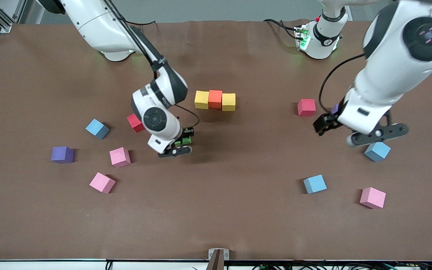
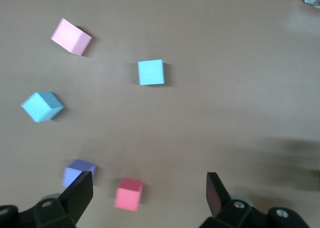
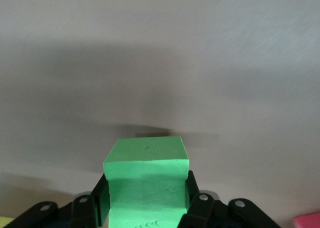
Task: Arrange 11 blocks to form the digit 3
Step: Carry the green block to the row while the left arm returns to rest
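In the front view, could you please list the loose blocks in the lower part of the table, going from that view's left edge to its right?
Purple cube → pink block → second pink block → light blue block → third pink block.

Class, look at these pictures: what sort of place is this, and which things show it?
Probably a robotics lab: a brown table, foam blocks scattered on it, right gripper holding a green block, left gripper open.
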Available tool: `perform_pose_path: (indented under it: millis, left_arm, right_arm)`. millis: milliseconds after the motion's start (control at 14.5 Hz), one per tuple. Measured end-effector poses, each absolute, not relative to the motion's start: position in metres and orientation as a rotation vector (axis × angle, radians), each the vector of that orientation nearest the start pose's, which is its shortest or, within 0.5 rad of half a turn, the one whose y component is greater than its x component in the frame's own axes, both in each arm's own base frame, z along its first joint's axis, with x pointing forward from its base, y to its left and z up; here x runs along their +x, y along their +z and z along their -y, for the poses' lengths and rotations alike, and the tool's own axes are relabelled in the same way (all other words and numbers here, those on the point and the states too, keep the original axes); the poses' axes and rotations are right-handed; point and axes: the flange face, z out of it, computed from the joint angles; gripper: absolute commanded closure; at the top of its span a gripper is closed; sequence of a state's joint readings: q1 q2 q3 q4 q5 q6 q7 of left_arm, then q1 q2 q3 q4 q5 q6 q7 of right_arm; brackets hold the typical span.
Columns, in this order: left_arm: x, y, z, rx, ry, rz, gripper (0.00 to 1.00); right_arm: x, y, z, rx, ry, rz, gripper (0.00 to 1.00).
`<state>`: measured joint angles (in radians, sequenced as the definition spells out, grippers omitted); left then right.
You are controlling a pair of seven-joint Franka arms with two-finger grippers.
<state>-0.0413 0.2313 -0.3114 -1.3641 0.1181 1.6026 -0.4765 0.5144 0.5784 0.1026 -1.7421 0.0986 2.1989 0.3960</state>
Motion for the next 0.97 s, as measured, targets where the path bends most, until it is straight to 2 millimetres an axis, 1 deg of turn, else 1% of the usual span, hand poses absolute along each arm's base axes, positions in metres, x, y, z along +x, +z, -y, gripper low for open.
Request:
perform_pose_path:
  millis: [138, 276, 414, 552, 691, 829, 967]
  left_arm:
    - [0.590, 0.614, 0.146, -3.111, -0.009, 0.069, 0.00]
    - [0.579, 0.627, 0.114, -3.109, 0.042, -0.080, 0.00]
    - [0.565, 0.635, 0.095, -3.097, 0.061, -0.169, 0.00]
    - [0.548, 0.639, 0.085, -3.097, 0.075, -0.187, 0.00]
    - [0.534, 0.644, 0.082, -3.097, 0.070, -0.184, 0.00]
    - [0.529, 0.646, 0.083, -3.097, 0.068, -0.188, 0.00]
    - [0.529, 0.643, 0.088, -3.096, 0.069, -0.203, 0.00]
  right_arm:
    - [0.514, 0.230, -0.385, -3.070, 0.242, 0.201, 0.58]
    - [0.495, 0.226, -0.395, -3.084, 0.252, 0.160, 0.58]
    - [0.479, 0.227, -0.409, -3.095, 0.256, 0.116, 0.58]
    - [0.471, 0.230, -0.420, -3.099, 0.251, 0.072, 0.59]
    - [0.466, 0.232, -0.426, -3.102, 0.246, 0.012, 0.60]
    - [0.464, 0.233, -0.430, -3.101, 0.236, -0.058, 0.60]
    - [0.461, 0.231, -0.430, -3.087, 0.206, -0.103, 0.60]
